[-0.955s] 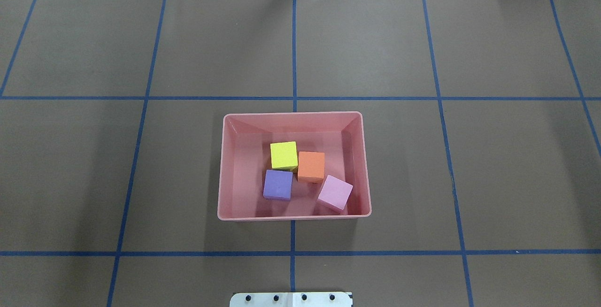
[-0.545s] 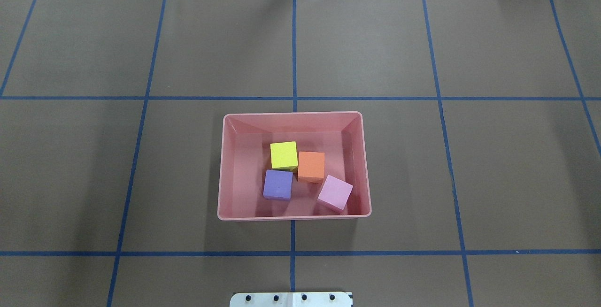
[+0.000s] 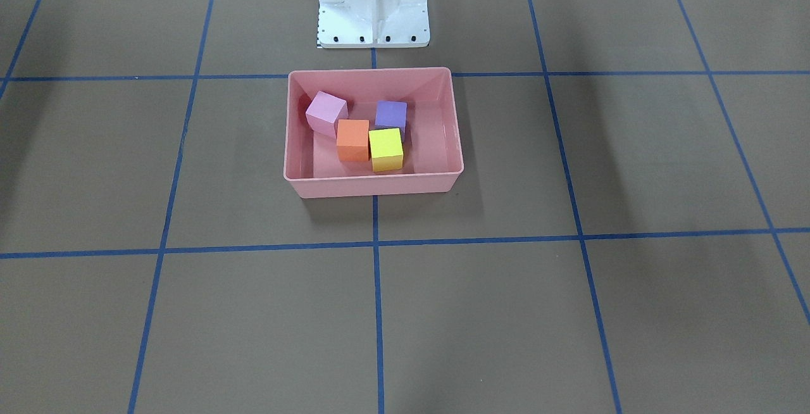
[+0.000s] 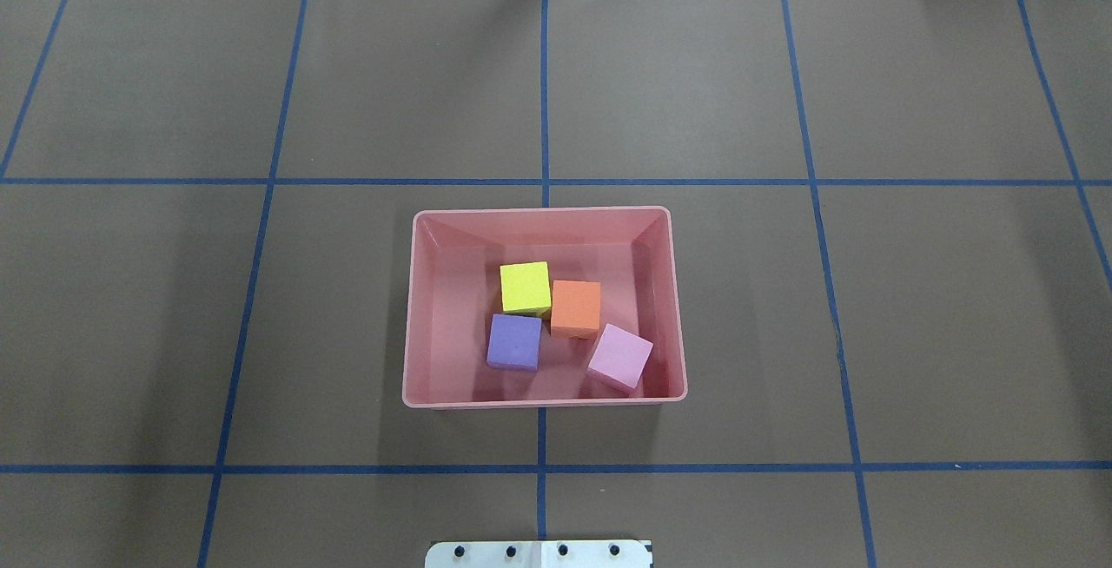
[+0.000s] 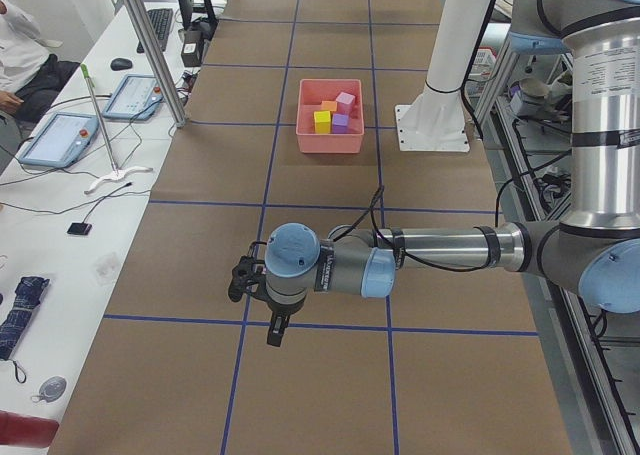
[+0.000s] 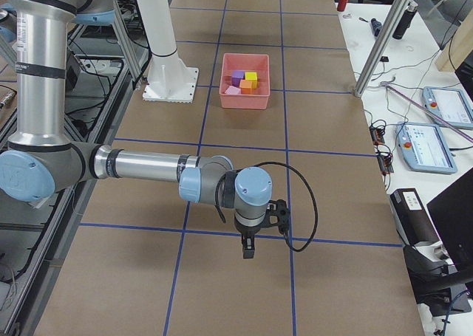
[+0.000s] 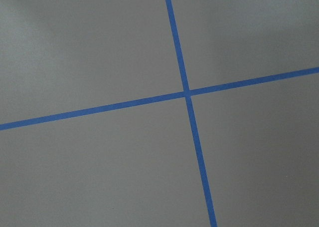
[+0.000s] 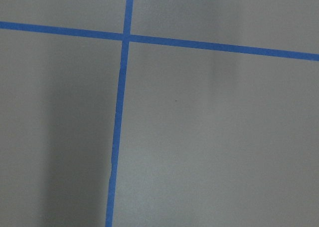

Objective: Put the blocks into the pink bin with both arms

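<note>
The pink bin sits mid-table, also seen in the front-facing view. Inside it lie the yellow block, the orange block, the purple block and the light pink block, the last one tilted against the bin's corner. Neither arm shows in the overhead or front-facing views. My left gripper hangs over the table far from the bin, at its left end. My right gripper hangs over the table's right end. I cannot tell whether either is open or shut.
The white robot base stands just behind the bin. Blue tape lines grid the brown table. Both wrist views show only bare table and tape. Desks with tablets and a seated person flank the table.
</note>
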### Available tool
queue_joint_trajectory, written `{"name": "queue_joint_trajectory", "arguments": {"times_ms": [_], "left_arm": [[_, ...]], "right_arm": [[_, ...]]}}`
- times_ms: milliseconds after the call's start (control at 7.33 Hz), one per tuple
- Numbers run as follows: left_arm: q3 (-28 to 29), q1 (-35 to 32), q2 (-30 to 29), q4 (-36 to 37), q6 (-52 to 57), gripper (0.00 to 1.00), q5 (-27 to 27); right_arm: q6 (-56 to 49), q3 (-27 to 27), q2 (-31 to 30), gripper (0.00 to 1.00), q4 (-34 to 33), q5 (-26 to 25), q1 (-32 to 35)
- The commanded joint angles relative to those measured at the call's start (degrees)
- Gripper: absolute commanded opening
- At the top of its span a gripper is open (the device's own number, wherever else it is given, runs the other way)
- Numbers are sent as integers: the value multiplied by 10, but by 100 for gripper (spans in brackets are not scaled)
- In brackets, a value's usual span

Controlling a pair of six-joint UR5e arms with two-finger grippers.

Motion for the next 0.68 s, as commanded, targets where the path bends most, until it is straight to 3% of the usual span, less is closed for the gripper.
{"name": "queue_joint_trajectory", "arguments": {"times_ms": [0, 545], "left_arm": [[0, 0, 0, 0, 0, 100, -1], [2, 0, 0, 1, 0, 100, 0]], "right_arm": [[0, 0, -2, 100, 0, 0, 0], [0, 0, -5, 100, 1, 1, 0]]}}
